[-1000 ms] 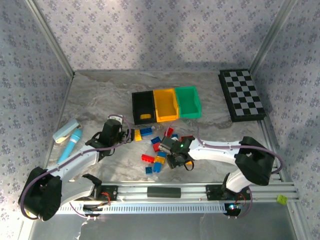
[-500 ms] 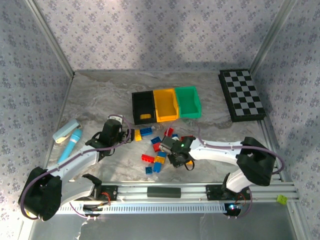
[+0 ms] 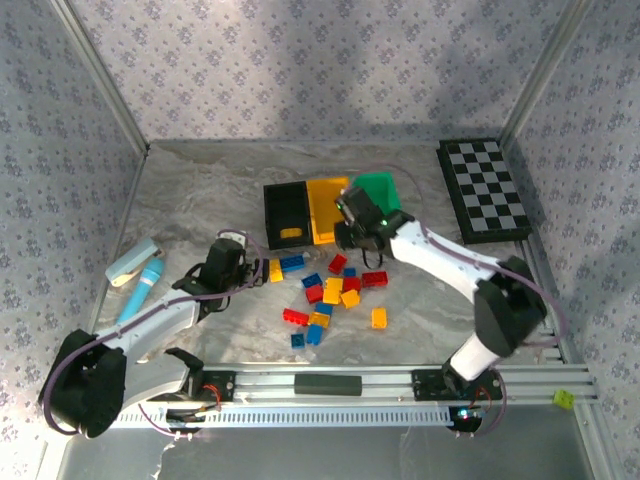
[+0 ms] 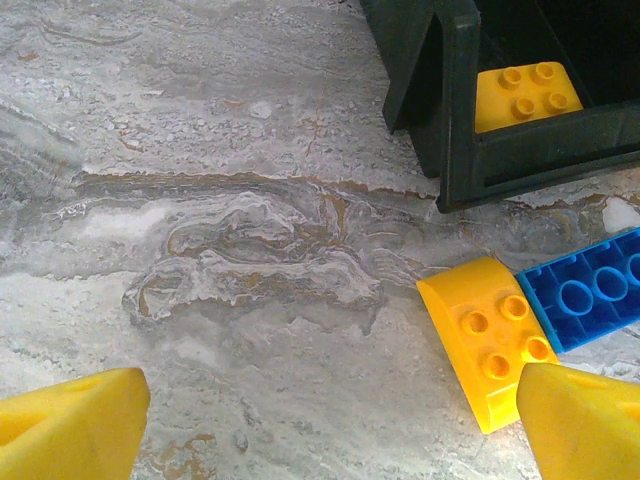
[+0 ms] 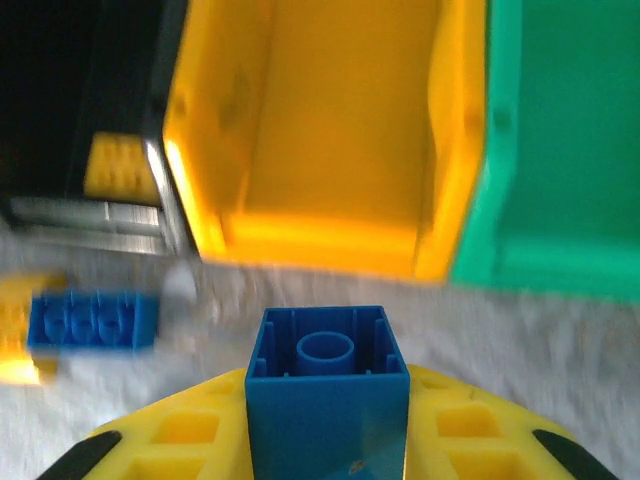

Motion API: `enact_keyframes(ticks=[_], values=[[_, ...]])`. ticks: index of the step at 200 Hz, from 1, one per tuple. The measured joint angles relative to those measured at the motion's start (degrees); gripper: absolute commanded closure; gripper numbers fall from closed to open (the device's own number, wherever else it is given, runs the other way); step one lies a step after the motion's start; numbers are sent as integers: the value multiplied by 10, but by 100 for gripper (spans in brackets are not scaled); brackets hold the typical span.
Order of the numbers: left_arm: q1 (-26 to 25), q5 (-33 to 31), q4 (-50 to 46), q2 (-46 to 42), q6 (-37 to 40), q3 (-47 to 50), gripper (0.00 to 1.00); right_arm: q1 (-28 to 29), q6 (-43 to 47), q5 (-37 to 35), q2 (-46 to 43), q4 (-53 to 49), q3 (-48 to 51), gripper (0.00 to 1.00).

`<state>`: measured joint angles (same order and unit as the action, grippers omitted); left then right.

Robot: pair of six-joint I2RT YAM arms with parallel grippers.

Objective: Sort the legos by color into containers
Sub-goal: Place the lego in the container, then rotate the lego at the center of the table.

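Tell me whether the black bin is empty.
Not empty. The left wrist view shows one yellow brick lying inside the black bin, studs up.

The table (image 4: 250, 200) looks like smooth stone with grey and brown swirls, and the black bin (image 4: 540, 160) on it is hard, smooth plastic with a soft shine. The yellow bin (image 5: 330, 130) just beside the black bin and the green bin (image 5: 560, 150) past that are the same shiny plastic. The yellow brick (image 4: 490, 335) close to the black bin and the blue brick (image 5: 327, 390) are glossy plastic too.
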<state>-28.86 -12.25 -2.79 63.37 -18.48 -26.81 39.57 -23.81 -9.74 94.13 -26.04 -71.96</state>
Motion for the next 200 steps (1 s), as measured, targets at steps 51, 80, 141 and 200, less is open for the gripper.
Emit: enact_keyframes(ticks=[51, 80, 141, 200], values=[[5, -2, -5, 10, 0, -3, 6, -19, 43, 0, 186, 10, -179, 39], [5, 0, -9, 25, 0, -14, 6, -8, 51, -5, 189, -4, -181, 38], [5, 13, -17, 46, 0, -34, 5, 23, 31, -21, -3, -33, 24, 35], [6, 20, -17, 61, 0, -35, 5, -17, -40, -5, -95, -78, 189, 29]])
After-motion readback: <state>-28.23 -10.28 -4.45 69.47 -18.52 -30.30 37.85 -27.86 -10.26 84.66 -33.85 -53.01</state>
